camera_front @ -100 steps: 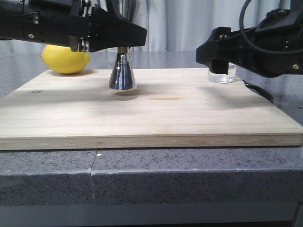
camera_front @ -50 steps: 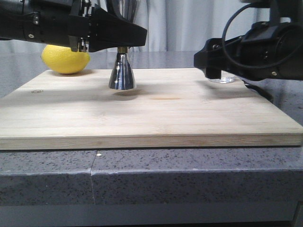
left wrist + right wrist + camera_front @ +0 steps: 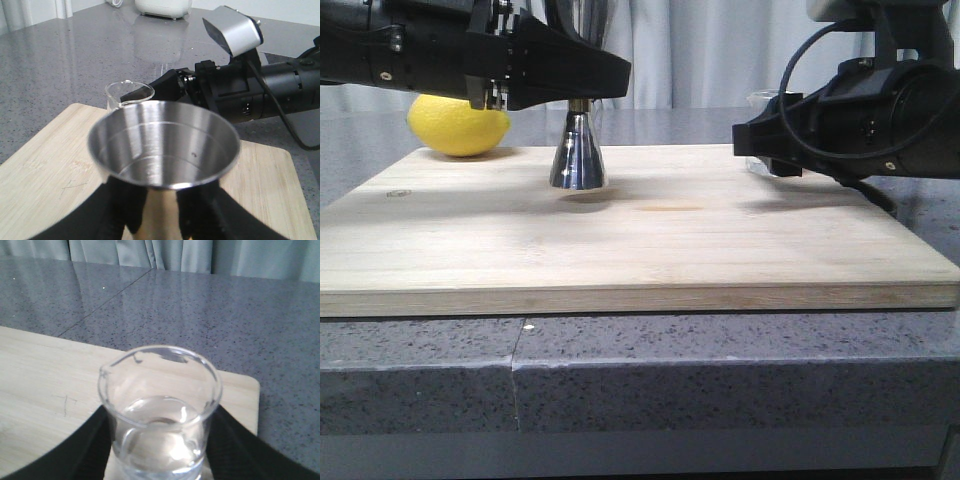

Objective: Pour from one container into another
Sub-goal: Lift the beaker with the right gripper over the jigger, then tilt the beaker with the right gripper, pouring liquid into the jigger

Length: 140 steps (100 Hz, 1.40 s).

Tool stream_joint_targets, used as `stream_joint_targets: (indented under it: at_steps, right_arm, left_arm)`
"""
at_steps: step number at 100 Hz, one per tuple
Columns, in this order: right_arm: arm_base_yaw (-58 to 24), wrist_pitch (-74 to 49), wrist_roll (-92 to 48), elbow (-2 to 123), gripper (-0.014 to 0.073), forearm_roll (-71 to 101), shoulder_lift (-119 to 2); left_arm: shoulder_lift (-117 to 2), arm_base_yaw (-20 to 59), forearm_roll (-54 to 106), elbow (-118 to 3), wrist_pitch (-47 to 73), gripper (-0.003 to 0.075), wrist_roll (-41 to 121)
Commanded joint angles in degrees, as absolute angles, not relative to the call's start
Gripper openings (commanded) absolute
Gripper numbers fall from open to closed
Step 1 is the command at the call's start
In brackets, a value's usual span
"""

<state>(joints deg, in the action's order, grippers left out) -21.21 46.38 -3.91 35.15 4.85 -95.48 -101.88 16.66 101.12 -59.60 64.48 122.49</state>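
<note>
Glass beaker (image 3: 159, 412) w/ liquid, far right of jigger (image 3: 578, 160) on board (image 3: 640, 240): right gripper (image 3: 159, 460) has dropped around it since 1 s ago, fingers flanking; contact unclear. Left gripper (image 3: 150, 205) clamped on jigger. Lift and pour look next.

A low front camera faces across the cutting board (image 3: 640, 230); close wrist cameras look over the jigger (image 3: 162, 145) and beaker (image 3: 160, 410), both sharing the board with it
</note>
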Motion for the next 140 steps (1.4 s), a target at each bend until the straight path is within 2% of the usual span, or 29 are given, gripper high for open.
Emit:
stream_joint_targets:
  at_steps: [1,29,55,76,113,140]
  right_arm:
    - [-20.84,50.07,-4.48,36.71,0.0322,4.24,-92.63]
    - [-20.84,35.12,-4.38,38.14,0.0322,1.89,-83.51]
    - [-20.84,11.92,-4.38,46.29,0.0322,1.02,-74.67]
    - [-22.31,-8.60,-4.38,57.68,0.0321,-0.31,-73.49]
    - [-32.50,-20.83,-14.92,69.88,0.0321,-6.62,-74.17]
    - [-38.43,-28.55,-16.81,76.32,0.0321,-18.95,-77.45]
  left_arm:
    - [-99.58,17.18,105.44,-61.22,68.73,0.0187,122.59]
    - [-99.58,17.18,105.44,-61.22,68.73,0.0187,122.59]
    - [-99.58,17.18,105.44,-61.22,68.73,0.0187,122.59]
    - [-99.58,17.18,105.44,-61.22,68.73,0.0187,122.59]
    - [-99.58,17.18,105.44,-61.22,68.73,0.0187,122.59]
    - [-99.58,17.18,105.44,-61.22,68.73,0.0187,122.59]
